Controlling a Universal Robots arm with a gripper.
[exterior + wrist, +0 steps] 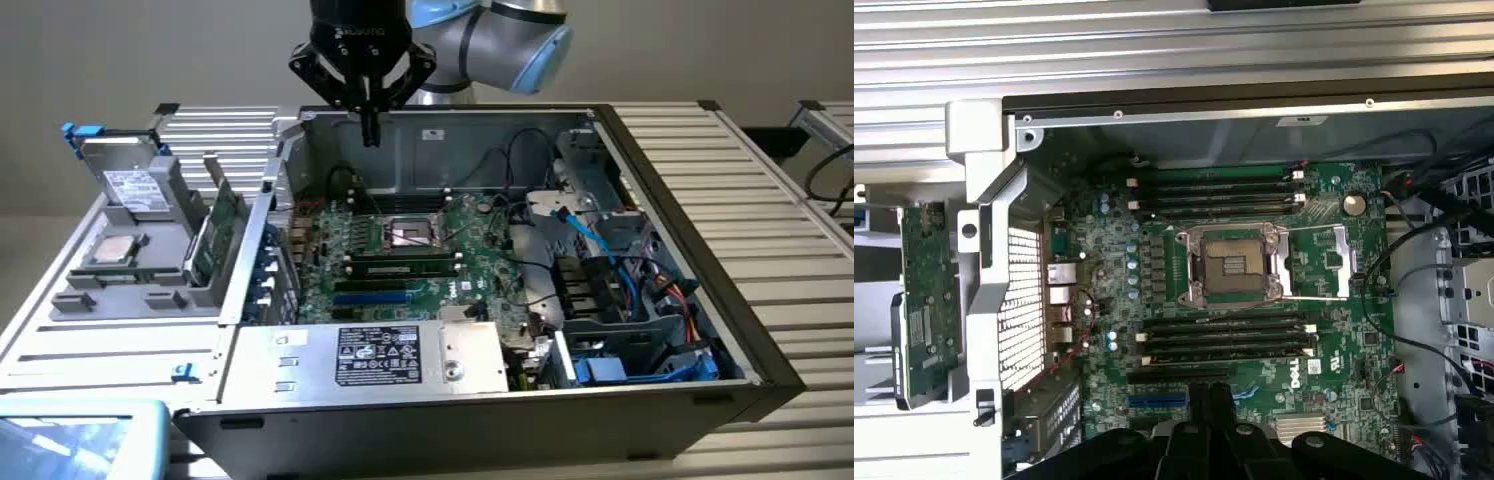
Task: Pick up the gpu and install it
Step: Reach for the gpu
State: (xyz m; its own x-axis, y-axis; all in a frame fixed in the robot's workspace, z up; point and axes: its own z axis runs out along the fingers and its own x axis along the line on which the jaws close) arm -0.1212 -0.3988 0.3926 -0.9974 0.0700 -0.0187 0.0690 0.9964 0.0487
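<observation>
Exterior view, nearest first: a steel cover with a label plate (pixel 380 355) spans the near end of the open computer case (pixel 467 425), which sits on the ribbed worktop (pixel 787 250). Behind the cover is the motherboard (pixel 320 290), with the CPU socket (pixel 410 235) at its centre.

At 9 o'clock from the socket, outside the case wall, is a grey holder (pixel 134 295). The gpu (pixel 220 235) stands on its long edge in this holder, just beside the case wall and well apart from the claw. Its long axis runs near to far on the 6–12 o'clock line, parallel to that wall. I cannot tell which end carries the bracket.

Farther along the holder, toward 10 o'clock, are a processor chip (pixel 114 250) and a drive with a white label (pixel 134 190).

The claw (pixel 370 135) hangs over the motherboard. Its fingers are pressed together, point down and hold nothing.

The wrist view looks straight down on the board, showing the socket between banks of memory slots (pixel 1219 190). It also shows the gpu's green face turned toward the case, with a dark block on the side away from it.
</observation>
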